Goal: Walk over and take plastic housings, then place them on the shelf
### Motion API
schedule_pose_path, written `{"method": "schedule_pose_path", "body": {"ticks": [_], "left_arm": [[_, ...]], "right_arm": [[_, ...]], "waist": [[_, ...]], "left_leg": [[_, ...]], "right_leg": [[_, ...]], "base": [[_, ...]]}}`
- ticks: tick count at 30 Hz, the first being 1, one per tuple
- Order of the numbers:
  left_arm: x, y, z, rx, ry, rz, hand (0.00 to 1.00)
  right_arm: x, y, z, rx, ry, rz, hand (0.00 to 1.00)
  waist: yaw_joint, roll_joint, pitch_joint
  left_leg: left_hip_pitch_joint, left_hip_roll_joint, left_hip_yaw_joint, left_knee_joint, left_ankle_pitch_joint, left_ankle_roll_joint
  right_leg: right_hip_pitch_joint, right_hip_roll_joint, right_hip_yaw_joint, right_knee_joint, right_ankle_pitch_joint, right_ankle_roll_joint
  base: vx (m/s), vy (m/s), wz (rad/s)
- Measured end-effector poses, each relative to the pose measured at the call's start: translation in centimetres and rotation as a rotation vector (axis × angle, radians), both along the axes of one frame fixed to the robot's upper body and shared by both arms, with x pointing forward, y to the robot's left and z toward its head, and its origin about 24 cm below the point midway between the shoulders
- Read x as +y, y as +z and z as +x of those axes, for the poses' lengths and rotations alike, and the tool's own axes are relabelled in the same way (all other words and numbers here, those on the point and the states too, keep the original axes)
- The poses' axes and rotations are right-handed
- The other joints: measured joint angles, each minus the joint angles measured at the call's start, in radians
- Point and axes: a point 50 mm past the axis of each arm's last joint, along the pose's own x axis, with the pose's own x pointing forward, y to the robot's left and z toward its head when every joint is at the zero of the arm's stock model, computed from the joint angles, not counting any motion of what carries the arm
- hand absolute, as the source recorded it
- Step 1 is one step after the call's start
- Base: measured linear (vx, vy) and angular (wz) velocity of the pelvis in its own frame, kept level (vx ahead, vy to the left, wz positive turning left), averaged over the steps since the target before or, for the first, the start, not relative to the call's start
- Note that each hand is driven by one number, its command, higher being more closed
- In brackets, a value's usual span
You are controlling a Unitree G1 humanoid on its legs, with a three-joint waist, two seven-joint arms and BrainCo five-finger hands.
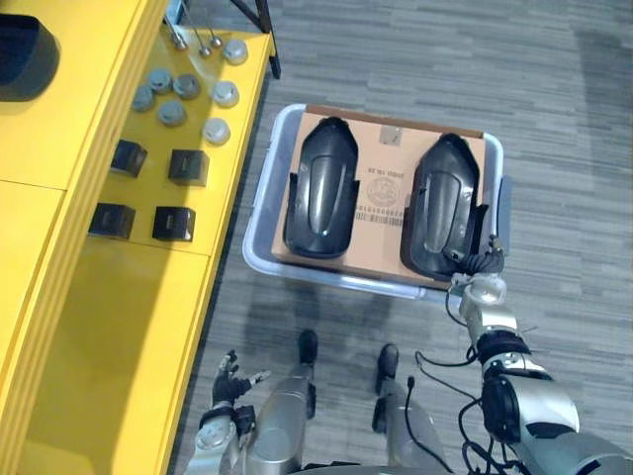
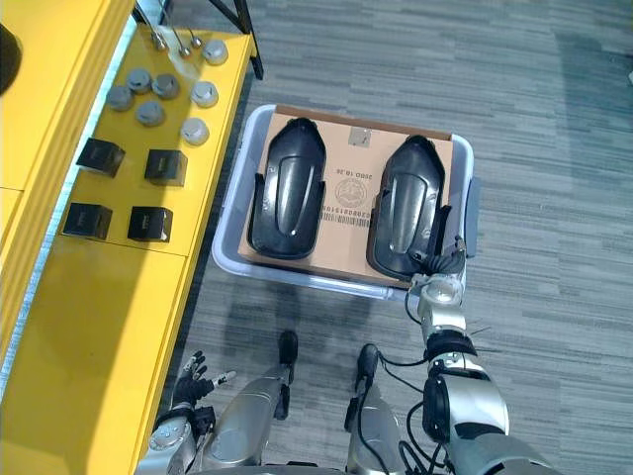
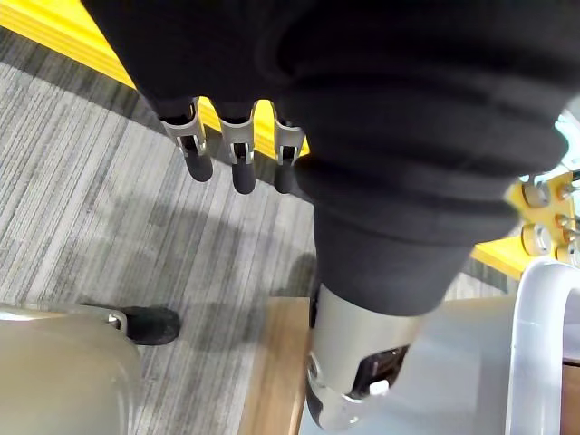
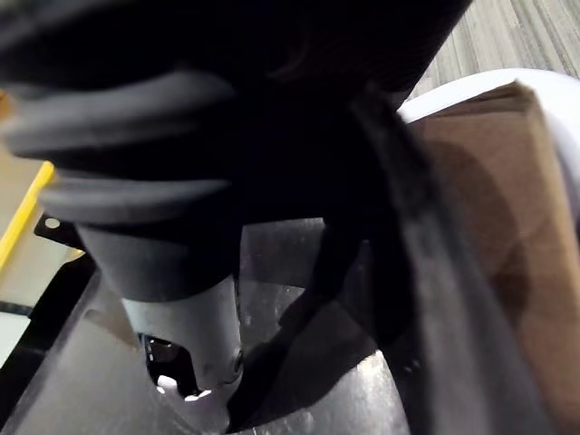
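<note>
Right hand (image 1: 483, 264) touching right housing (image 1: 445, 198) rim; left hand (image 1: 229, 382) relaxed.

The left housing (image 1: 321, 188) and the right housing (image 1: 445, 203) are black plastic, smooth and glossy, with pale highlights along their curved ridges. They lie on a cardboard box that is brown, matt and papery. The tub (image 1: 265, 198) under it is pale grey plastic with a smooth, faintly shiny rim. The shelf (image 1: 119, 327) is yellow, smooth and painted-looking, with a soft sheen. On it, the round discs (image 1: 226, 94) look like dull silver metal and the small boxes (image 1: 188, 166) are black and semi-gloss. The floor (image 1: 574, 148) is grey carpet – streaked, rough and matt. The left hand (image 1: 229, 384) has silvery metal fingers (image 3: 237, 154) with dark matt tips.
</note>
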Motion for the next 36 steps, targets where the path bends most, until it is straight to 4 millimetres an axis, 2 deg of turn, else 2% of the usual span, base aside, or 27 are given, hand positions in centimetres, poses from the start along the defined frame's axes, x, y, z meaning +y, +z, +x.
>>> {"method": "schedule_pose_path", "body": {"ticks": [3,9,17,20,23,26,30,33,36], "left_arm": [[-0.3,0.2,0.4,-0.011,-0.017,0.000,0.00],[-0.5,0.1,0.4,-0.007,-0.016,0.006,0.00],[-1.0,0.7,0.8,-0.039,-0.031,-0.003,0.00],[-0.9,1.4,0.8,-0.076,-0.029,-0.004,0.00],[-1.2,3.4,0.7,-0.177,-0.034,-0.017,0.00],[-1.9,5.9,1.7,-0.300,-0.057,-0.029,0.00],[-3.2,12.3,3.2,-0.608,-0.059,-0.072,0.00],[-3.9,16.1,3.8,-0.783,-0.023,-0.082,0.00],[-4.7,18.5,4.4,-0.886,-0.006,-0.068,0.00]], "right_arm": [[-0.6,0.8,0.3,-0.020,-0.002,-0.017,1.00],[-1.0,1.1,-0.4,-0.057,-0.005,-0.055,1.00],[-0.2,-1.0,-4.9,-0.091,0.032,-0.157,1.00],[0.2,-1.2,-6.4,-0.109,0.025,-0.181,1.00],[0.9,-0.5,-7.3,-0.159,0.026,-0.210,1.00],[1.1,0.3,-8.2,-0.201,0.019,-0.258,1.00],[3.0,2.5,-8.5,-0.314,0.021,-0.313,1.00],[5.1,4.1,-8.4,-0.387,0.085,-0.361,1.00],[6.9,5.1,-8.4,-0.433,0.134,-0.403,1.00]], "waist": [[0.000,0.000,0.014],[-0.001,-0.002,0.017],[-0.005,-0.010,0.007],[-0.012,-0.023,-0.048],[-0.033,-0.038,-0.105],[-0.033,-0.038,-0.140],[-0.037,-0.037,-0.174],[-0.038,-0.034,-0.200],[-0.039,-0.033,-0.212]], "left_leg": [[-0.012,0.003,0.001,0.003,0.000,0.000],[-0.011,0.010,0.003,0.006,0.000,-0.001],[0.044,0.009,0.005,-0.020,0.002,-0.002],[0.050,0.006,0.000,-0.041,0.011,-0.004],[0.102,0.004,-0.006,-0.096,0.021,-0.014],[0.115,0.002,-0.026,-0.116,0.029,-0.017],[0.162,-0.002,-0.058,-0.171,0.056,-0.013],[0.182,-0.007,-0.063,-0.175,0.061,-0.006],[0.200,-0.009,-0.069,-0.176,0.061,-0.007]], "right_leg": [[-0.017,0.001,0.005,0.009,0.001,-0.002],[-0.019,0.007,0.008,0.014,0.001,-0.003],[0.024,0.005,0.007,0.011,-0.001,-0.003],[0.027,0.004,0.004,0.003,-0.001,-0.003],[0.063,0.001,-0.005,-0.010,-0.009,0.001],[0.084,0.000,-0.027,-0.023,-0.012,0.004],[0.122,-0.003,-0.072,-0.025,-0.029,0.001],[0.147,-0.008,-0.083,-0.026,-0.039,0.007],[0.168,-0.010,-0.090,-0.029,-0.042,0.007]], "base": [[-0.02,0.010,-0.03],[-0.01,0.001,-0.01],[0.00,0.000,0.00],[0.01,0.028,0.05],[0.04,0.007,0.08],[0.05,-0.003,0.22],[0.06,-0.014,0.23],[0.07,-0.012,0.11],[0.04,-0.011,0.10]]}}
